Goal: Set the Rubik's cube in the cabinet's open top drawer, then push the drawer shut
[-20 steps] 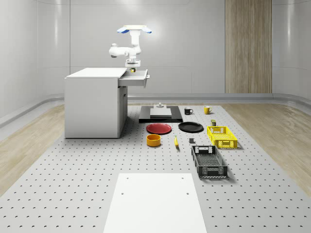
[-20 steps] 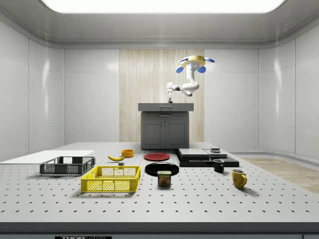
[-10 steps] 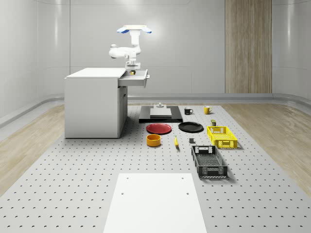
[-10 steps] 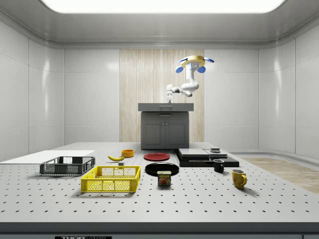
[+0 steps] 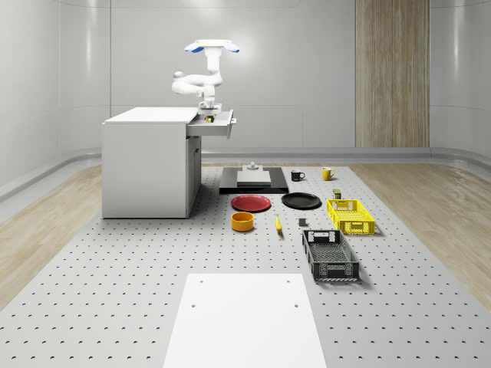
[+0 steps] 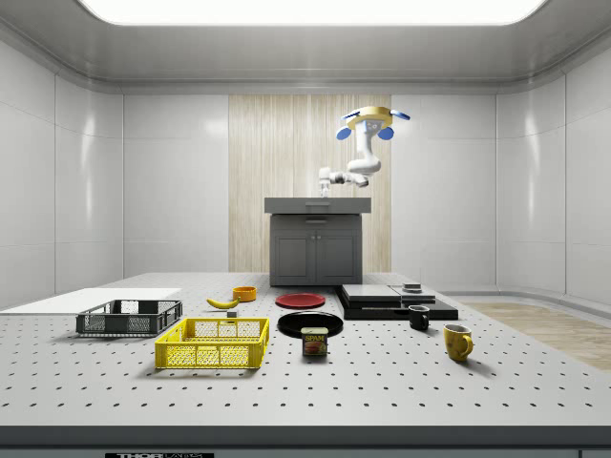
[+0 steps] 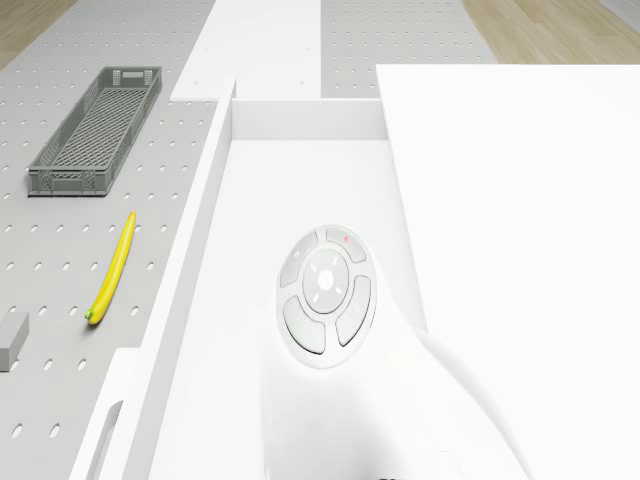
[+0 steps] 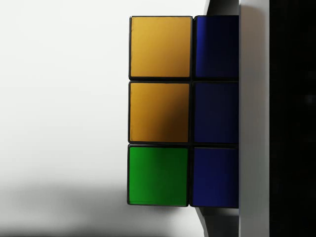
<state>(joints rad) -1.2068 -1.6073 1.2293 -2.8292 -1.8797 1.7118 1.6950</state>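
The drone (image 5: 211, 47) hovers above the white cabinet's (image 5: 146, 165) open top drawer (image 5: 220, 128). Its arm bends down and holds the gripper (image 5: 208, 115) low inside the drawer. The Rubik's cube (image 5: 209, 119) sits in the gripper, down between the drawer walls. In the wrist view the cube (image 8: 160, 113) shows orange, green and blue squares pressed against one grey finger (image 8: 254, 118), with the white drawer floor behind it. In the side view the drone (image 6: 370, 118) hangs over the cabinet (image 6: 315, 250), with the gripper (image 6: 325, 193) at the level of its top.
On the perforated tabletop in front of the cabinet lie a red plate (image 5: 251, 202), a black plate (image 5: 301, 200), an orange bowl (image 5: 242, 221), a banana (image 5: 277, 223), a yellow crate (image 5: 350, 215) and a dark crate (image 5: 330, 254). A black platform (image 5: 253, 182) stands behind them.
The arm has lowered the gripper and the cube from just above the drawer down into it. The drone has stayed in about the same place.
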